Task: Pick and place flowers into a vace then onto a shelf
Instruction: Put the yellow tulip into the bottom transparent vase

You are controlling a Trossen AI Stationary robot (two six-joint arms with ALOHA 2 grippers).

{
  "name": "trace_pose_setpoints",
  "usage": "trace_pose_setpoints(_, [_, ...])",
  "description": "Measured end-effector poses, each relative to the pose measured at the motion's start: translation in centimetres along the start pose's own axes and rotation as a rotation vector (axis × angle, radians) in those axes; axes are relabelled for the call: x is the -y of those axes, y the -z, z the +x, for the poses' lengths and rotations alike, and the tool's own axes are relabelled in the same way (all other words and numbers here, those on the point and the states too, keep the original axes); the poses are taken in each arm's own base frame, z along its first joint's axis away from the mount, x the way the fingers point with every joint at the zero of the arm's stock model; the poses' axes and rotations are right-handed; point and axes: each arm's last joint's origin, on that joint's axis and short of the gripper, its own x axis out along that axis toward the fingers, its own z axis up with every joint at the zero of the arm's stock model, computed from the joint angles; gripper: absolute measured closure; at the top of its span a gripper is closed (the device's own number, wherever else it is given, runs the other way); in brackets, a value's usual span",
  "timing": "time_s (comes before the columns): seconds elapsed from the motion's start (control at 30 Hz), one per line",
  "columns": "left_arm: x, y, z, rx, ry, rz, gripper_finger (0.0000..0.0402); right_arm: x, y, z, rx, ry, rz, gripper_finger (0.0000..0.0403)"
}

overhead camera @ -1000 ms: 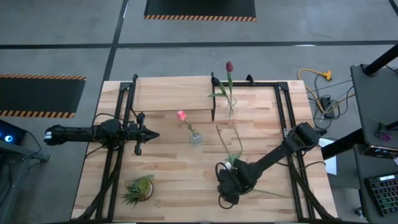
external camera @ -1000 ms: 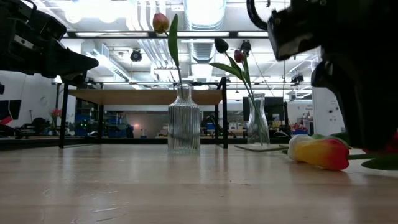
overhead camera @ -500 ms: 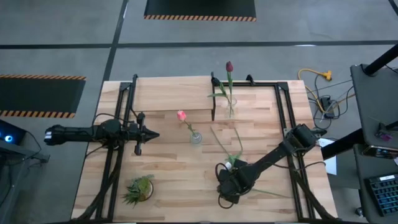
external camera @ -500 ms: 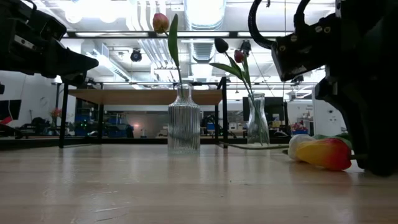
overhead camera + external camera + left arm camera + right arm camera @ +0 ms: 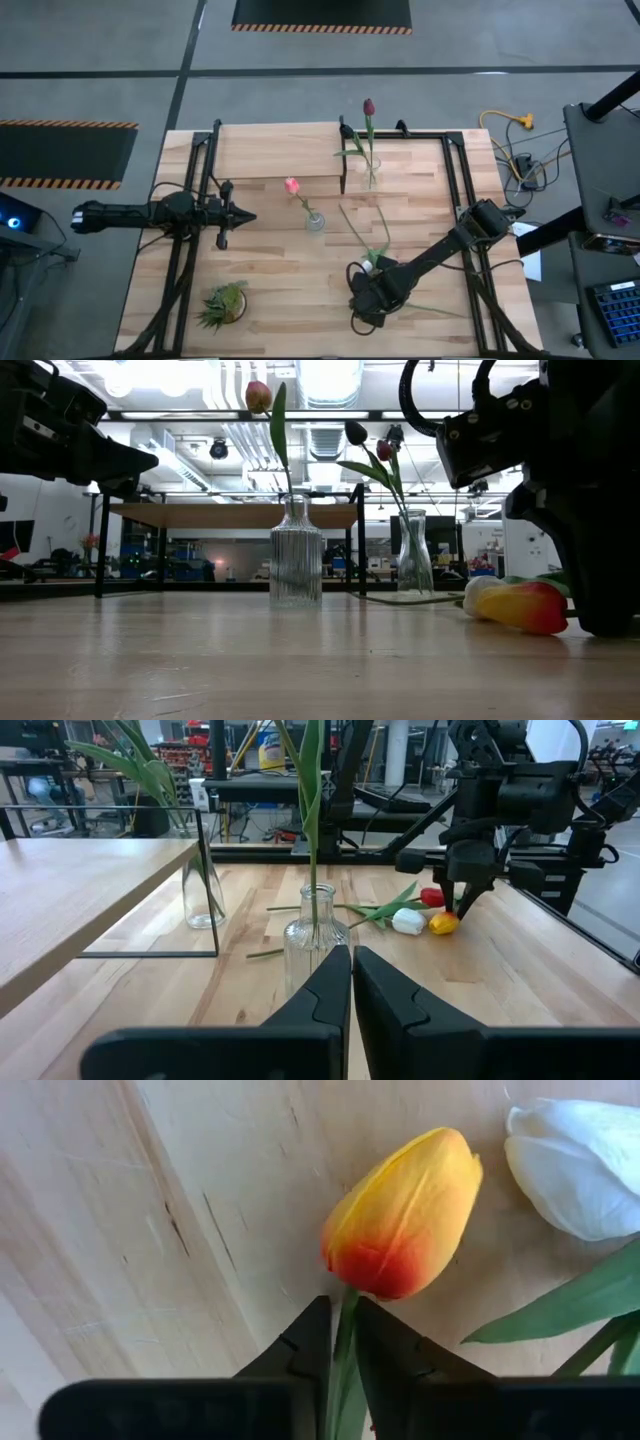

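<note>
My right gripper (image 5: 364,300) is down at the table's near right part, shut on the orange-yellow tulip (image 5: 405,1215). A white tulip head (image 5: 580,1165) lies beside it, and a red head (image 5: 432,897) shows in the left wrist view. Their long stems (image 5: 362,228) lie on the table. The pink tulip (image 5: 292,185) stands in a ribbed glass vase (image 5: 315,221) at mid-table. The maroon tulip (image 5: 368,106) stands in a clear vase (image 5: 372,170) on the table by the shelf's right end. The shelf (image 5: 278,150) is at the far side. My left gripper (image 5: 248,215) hovers shut, left of the ribbed vase. My right gripper pinches the orange-yellow tulip's green stem (image 5: 346,1312) just below the head, between its two fingers (image 5: 310,1342). It comes from above, pointing down, with the stem running along the gap. The tulip's head (image 5: 522,608) lies on the tabletop.
A spiky green tuft plant (image 5: 222,305) sits near the table's near left corner. Black frame rails (image 5: 190,230) run across the table on both sides. Bare planks (image 5: 290,280) lie between the plant and my right gripper.
My right gripper has come down toward the table beside the orange-yellow tulip, then held still. The far end of one loose stem has swung slightly toward the table's left.
</note>
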Motion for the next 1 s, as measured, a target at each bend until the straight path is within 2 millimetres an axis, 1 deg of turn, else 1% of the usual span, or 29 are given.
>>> trace_pose_setpoints(0.23, [0.0, 0.0, 0.0, 0.000, 0.000, 0.000, 0.0402, 0.0, 0.0, 0.0, 0.000, 0.000, -0.010, 0.0390])
trace_pose_setpoints(0.47, [0.0, 0.0, 0.0, 0.001, 0.000, 0.000, 0.0402, -0.3, -0.2, -0.5, 0.005, -0.020, -0.022, 0.0393])
trace_pose_setpoints(0.77, [0.0, 0.0, 0.0, 0.001, 0.000, 0.000, 0.0402, -0.7, -0.6, -2.6, 0.038, -0.083, -0.073, 0.0393])
trace_pose_setpoints(1.0, [0.0, 0.0, 0.0, 0.000, 0.000, 0.000, 0.0402, -0.3, -0.6, -5.4, 0.126, -0.113, -0.102, 0.0391])
